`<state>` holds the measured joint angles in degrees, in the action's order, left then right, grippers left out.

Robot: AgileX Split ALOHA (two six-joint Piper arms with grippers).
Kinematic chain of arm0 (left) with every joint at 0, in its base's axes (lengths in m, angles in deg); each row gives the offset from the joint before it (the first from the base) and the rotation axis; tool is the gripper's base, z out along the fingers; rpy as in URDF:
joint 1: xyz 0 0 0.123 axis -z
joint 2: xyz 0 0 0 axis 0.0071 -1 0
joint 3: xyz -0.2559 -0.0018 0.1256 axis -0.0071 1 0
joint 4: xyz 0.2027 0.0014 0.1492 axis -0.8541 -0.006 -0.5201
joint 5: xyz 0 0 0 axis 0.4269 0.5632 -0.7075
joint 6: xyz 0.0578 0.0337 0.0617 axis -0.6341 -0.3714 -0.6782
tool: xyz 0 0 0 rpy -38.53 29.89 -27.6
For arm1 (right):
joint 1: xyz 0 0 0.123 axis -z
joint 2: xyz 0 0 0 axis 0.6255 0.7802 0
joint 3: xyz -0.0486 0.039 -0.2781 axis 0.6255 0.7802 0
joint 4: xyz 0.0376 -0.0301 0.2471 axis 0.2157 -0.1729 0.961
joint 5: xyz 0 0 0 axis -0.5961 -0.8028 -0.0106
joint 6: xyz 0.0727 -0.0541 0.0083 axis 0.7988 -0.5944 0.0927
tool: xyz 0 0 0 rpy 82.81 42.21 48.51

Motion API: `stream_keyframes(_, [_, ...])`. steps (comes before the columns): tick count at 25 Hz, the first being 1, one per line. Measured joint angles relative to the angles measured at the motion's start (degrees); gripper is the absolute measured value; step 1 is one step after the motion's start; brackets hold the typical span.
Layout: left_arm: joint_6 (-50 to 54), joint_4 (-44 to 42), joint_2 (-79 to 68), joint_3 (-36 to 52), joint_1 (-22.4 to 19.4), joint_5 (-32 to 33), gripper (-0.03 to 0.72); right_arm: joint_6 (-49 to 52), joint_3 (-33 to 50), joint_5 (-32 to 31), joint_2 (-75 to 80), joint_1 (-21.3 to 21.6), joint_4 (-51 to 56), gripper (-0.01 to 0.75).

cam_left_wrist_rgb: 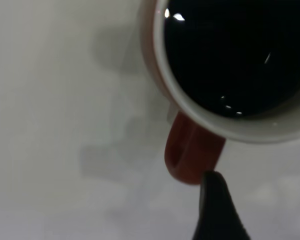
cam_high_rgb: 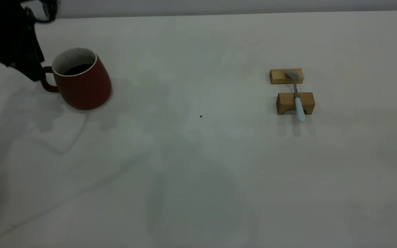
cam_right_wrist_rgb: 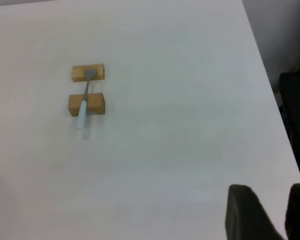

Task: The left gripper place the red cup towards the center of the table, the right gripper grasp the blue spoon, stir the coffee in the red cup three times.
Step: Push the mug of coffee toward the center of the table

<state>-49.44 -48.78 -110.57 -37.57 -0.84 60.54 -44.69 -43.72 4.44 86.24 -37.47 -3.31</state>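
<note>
Glossy ceramic red cup [cam_high_rgb: 83,81], matt table [cam_high_rgb: 198,165], wooden blocks [cam_high_rgb: 295,102].

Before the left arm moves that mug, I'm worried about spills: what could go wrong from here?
1. The red cup is about half full of coffee, so a jerky slide could slop it onto the table.
2. The left gripper is at the loop handle; an off-centre hold might tip the cup.
3. The blue spoon only rests across two wooden blocks, so a nudge could roll it off.
</note>
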Motion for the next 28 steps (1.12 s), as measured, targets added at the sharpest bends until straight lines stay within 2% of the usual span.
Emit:
stream_keyframes(7, [-0.79,-0.59,-3.45,-0.39,0.00,-5.95,0.523,0.00,0.00,0.00,0.00,0.00,0.00,0.237])
stream_keyframes(18, [-4.17,0.48,-4.92,-0.43,0.18,-7.21,0.523,0.00,0.00,0.00,0.00,0.00,0.00,0.237])
stream_keyframes(22, [-6.67,0.87,-5.02,-0.49,1.37,-6.97,0.523,0.00,0.00,0.00,0.00,0.00,0.00,0.237])
stream_keyframes(28, [-9.71,4.46,-5.25,-0.49,5.28,-7.68,0.523,0.00,0.00,0.00,0.00,0.00,0.00,0.237])
